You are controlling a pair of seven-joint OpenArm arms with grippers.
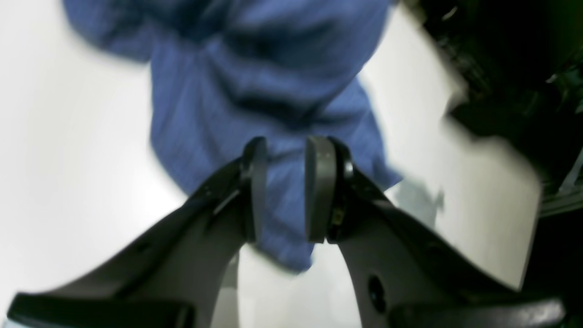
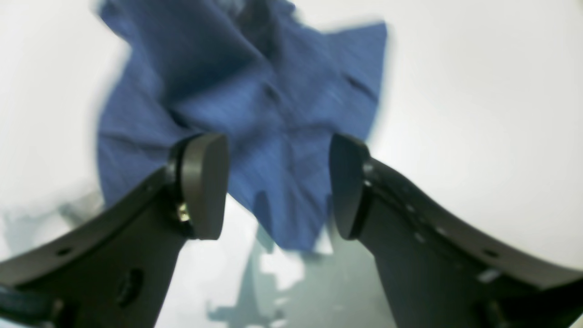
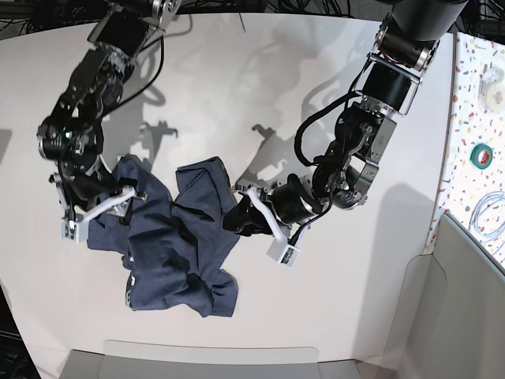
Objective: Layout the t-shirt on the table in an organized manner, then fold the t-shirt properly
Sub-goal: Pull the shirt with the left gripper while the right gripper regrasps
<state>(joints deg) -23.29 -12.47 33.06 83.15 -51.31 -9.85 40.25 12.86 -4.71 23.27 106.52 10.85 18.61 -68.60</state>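
The dark blue t-shirt point(image 3: 173, 257) lies crumpled in a heap on the white table point(image 3: 331, 95), left of centre in the base view. My left gripper point(image 3: 241, 217) is at the heap's right edge. In its wrist view the left gripper point(image 1: 286, 150) has its jaws apart, with a fold of the t-shirt point(image 1: 255, 91) showing through the gap and beyond it. My right gripper point(image 3: 126, 201) is over the heap's upper left. The right gripper point(image 2: 278, 150) stands wide open above a blurred corner of the t-shirt point(image 2: 255, 105), gripping nothing.
A narrow speckled surface point(image 3: 473, 118) runs along the table's right side and carries a green tape roll point(image 3: 482, 154), a white roll point(image 3: 494, 95) and a coiled white cable point(image 3: 489, 217). Grey panels point(image 3: 465, 316) stand at the lower right. Dark equipment point(image 1: 524, 68) lies past the table edge.
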